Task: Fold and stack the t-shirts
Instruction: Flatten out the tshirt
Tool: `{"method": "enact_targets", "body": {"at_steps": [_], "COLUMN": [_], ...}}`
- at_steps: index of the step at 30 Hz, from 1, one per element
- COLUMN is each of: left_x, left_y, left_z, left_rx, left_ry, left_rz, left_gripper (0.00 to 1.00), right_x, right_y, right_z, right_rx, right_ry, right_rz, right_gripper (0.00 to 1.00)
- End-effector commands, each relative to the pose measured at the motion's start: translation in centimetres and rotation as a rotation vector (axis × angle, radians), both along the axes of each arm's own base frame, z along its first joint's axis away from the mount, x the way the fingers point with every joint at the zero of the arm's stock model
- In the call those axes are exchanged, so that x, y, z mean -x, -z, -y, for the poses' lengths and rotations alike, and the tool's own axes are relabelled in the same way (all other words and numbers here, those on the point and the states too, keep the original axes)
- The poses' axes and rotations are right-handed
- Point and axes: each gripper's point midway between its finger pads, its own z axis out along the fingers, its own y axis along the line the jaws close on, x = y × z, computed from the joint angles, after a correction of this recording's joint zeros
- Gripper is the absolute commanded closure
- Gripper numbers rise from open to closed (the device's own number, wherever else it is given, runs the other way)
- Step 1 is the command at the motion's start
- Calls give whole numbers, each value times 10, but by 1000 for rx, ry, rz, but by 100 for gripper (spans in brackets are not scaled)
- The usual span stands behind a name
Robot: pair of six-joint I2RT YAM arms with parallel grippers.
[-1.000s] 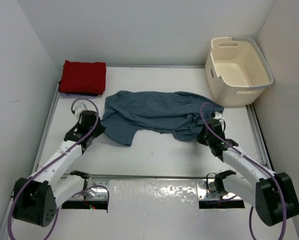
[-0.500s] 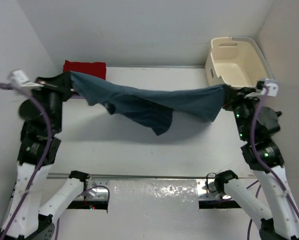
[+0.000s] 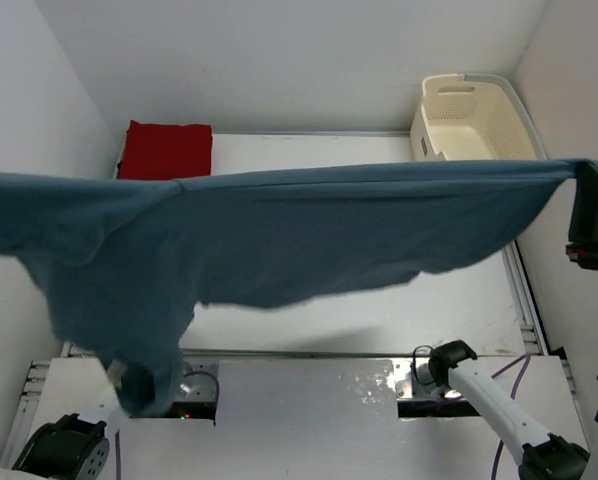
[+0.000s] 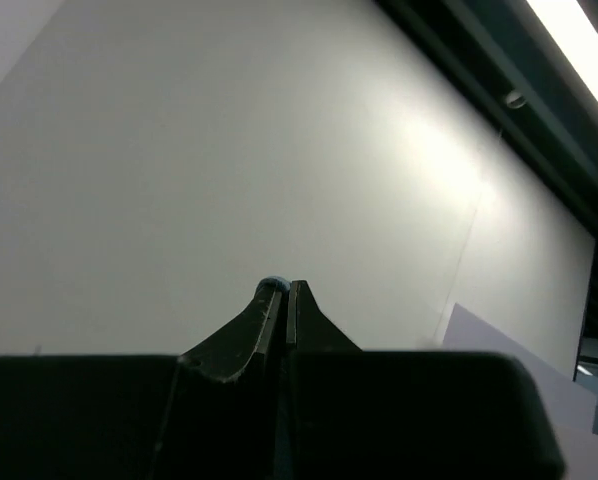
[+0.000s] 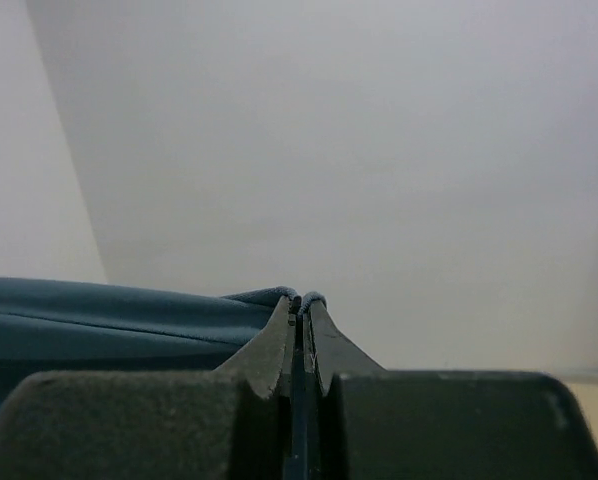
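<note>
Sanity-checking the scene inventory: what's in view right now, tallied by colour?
teal t-shirt: 1
red t-shirt: 1
cream basket: 1
Total: 3

The teal t-shirt, cut off at left, hides part of the laundry basket.

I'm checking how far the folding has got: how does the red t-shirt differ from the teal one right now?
The red t-shirt lies folded into a compact rectangle at the far left corner of the table; the teal t-shirt hangs unfolded in the air. The red one is untouched, while the teal one is stretched wide between the left gripper and the right gripper, both shut on its edge. Both are plain cloth.
</note>
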Motion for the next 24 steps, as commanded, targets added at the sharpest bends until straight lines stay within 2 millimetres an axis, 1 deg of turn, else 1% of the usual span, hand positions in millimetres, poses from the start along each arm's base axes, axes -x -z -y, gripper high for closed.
{"method": "enact_targets", "body": {"at_steps": [1, 2, 3, 4, 5, 6, 7, 8, 9, 10, 11, 12, 13, 14, 15, 16, 17, 18, 19, 20, 21, 22, 23, 24], "left_x": [-13, -13, -25, -32, -45, -70, -93, -112, -144, -177, -194, -234, -261, -292, -311, -343, -365, -384, -415, -434, -453, -487, -504, -521], "left_y": [-13, -16, -12, -13, -10, 0, 5, 10, 25, 37, 42, 72, 89, 115, 133, 162, 184, 205, 239, 265, 288, 336, 353, 376], "left_z": [5, 4, 6, 8, 10, 16, 21, 24, 28, 33, 34, 42, 47, 56, 61, 69, 75, 80, 86, 89, 91, 97, 95, 100], "left_rx": [-65, -59, -62, -66, -70, -85, -94, -101, -115, -123, -123, -171, -186, -228, -245, -274, -306, -321, -345, -357, -361, -388, -382, -397], "left_ry": [-47, -47, -50, -51, -51, -52, -53, -56, -75, -89, -103, -131, -139, -147, -144, -138, -142, -135, -129, -118, -113, -96, -88, -65], "left_rz": [1, 17, -4, -3, -24, -72, -108, -138, -205, -267, -280, -359, -396, -429, -465, -543, -566, -600, -664, -694, -739, -835, -860, -899], "left_gripper": [100, 100, 100, 100, 100, 100, 100, 100, 100, 100, 100, 100, 100, 100, 100, 100, 100, 100, 100, 100, 100, 100, 100, 100], "right_x": [-6, -6, -10, -16, -24, -35, -51, -63, -83, -95, -112, -135, -146, -171, -183, -195, -215, -227, -239, -257, -267, -279, -289, -308], "right_y": [-2, -2, 1, 2, 5, 14, 21, 30, 51, 59, 76, 108, 117, 150, 175, 188, 217, 253, 266, 313, 333, 342, 360, 395], "right_z": [2, 3, 4, 7, 7, 6, 3, 7, 4, 4, 7, 3, 3, 4, 4, 6, 7, 8, 8, 13, 11, 9, 15, 16], "right_rx": [44, 45, 48, 42, 45, 55, 64, 64, 78, 76, 77, 99, 95, 106, 127, 125, 147, 165, 152, 159, 159, 144, 147, 158], "right_ry": [37, 46, 55, 79, 92, 106, 120, 155, 174, 195, 237, 256, 276, 324, 349, 379, 411, 425, 418, 423, 395, 382, 387, 388], "right_rz": [-23, -20, -28, -35, -52, -81, -113, -143, -199, -213, -257, -326, -334, -402, -462, -480, -545, -612, -621, -714, -744, -735, -765, -820], "right_gripper": [100, 100, 100, 100, 100, 100, 100, 100, 100, 100, 100, 100, 100, 100, 100, 100, 100, 100, 100, 100, 100, 100, 100, 100]}}
